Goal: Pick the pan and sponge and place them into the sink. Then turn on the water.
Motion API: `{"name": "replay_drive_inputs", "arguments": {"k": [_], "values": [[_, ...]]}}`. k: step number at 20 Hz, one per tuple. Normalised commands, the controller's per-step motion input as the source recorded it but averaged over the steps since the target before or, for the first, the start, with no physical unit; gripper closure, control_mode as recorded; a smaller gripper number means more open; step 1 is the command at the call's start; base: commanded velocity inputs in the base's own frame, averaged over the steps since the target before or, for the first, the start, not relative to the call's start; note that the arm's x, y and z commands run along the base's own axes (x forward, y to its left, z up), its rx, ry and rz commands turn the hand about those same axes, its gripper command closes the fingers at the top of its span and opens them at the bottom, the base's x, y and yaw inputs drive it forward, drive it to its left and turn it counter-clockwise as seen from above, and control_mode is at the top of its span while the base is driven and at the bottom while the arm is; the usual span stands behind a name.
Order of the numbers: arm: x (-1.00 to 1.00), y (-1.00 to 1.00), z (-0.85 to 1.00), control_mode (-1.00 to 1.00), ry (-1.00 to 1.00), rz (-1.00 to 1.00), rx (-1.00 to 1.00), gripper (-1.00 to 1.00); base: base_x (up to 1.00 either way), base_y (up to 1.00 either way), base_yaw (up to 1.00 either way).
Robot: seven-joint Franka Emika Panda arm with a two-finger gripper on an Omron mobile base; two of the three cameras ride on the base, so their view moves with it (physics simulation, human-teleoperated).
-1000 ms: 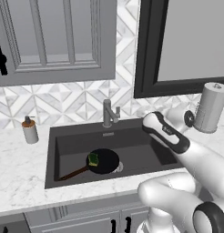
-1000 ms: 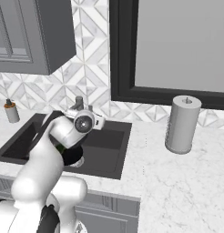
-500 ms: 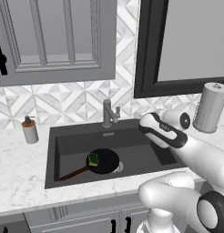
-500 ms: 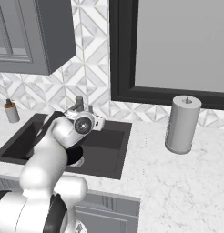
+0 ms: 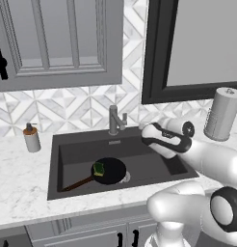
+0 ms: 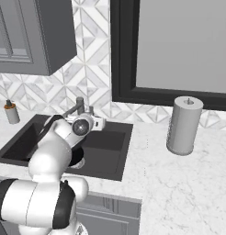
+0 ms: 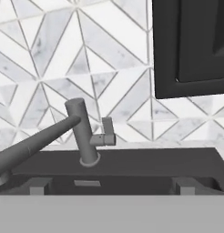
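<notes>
The black pan (image 5: 110, 171) lies inside the dark grey sink (image 5: 154, 170), its brown handle pointing toward the front left. On the pan's left side rests the yellow and green sponge (image 5: 98, 169). My gripper (image 5: 145, 137) hovers over the sink's right half, level with the grey faucet (image 5: 114, 120) and aimed at it. In the hand view the faucet (image 7: 82, 132) stands upright just ahead, its side lever (image 7: 107, 134) sticking out to the right and its spout reaching left. My gripper (image 7: 110, 187) is open, its fingertips (image 7: 37, 186) wide apart with nothing between them. No water runs.
A soap bottle (image 5: 30, 137) stands on the marble counter left of the sink. A paper towel roll (image 5: 222, 113) stands at the right. Behind the sink are a tiled backsplash, a dark-framed window and a grey wall cabinet.
The hand has edged slightly left toward the faucet. The jaws have stayed open. Pan and sponge have not moved.
</notes>
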Motion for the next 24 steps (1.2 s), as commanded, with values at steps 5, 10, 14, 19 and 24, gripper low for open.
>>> {"name": "replay_drive_inputs", "arguments": {"k": [5,10,14,19,24], "values": [[0.32,0.13,0.0,-1.0,-0.01,0.0,-0.01,-1.0,0.0,0.0,0.0],[0.12,-0.01,-0.15,-1.0,-0.02,0.0,0.0,-1.0,0.0,0.0,0.0],[0.06,0.0,-0.23,-1.0,-0.01,0.0,0.0,-1.0,0.0,0.0,0.0],[0.12,0.0,-0.12,-1.0,0.0,0.0,0.0,-1.0,0.0,0.0,0.0],[0.12,0.0,-0.07,-1.0,0.0,0.0,0.0,-1.0,0.0,0.0,0.0]]}}
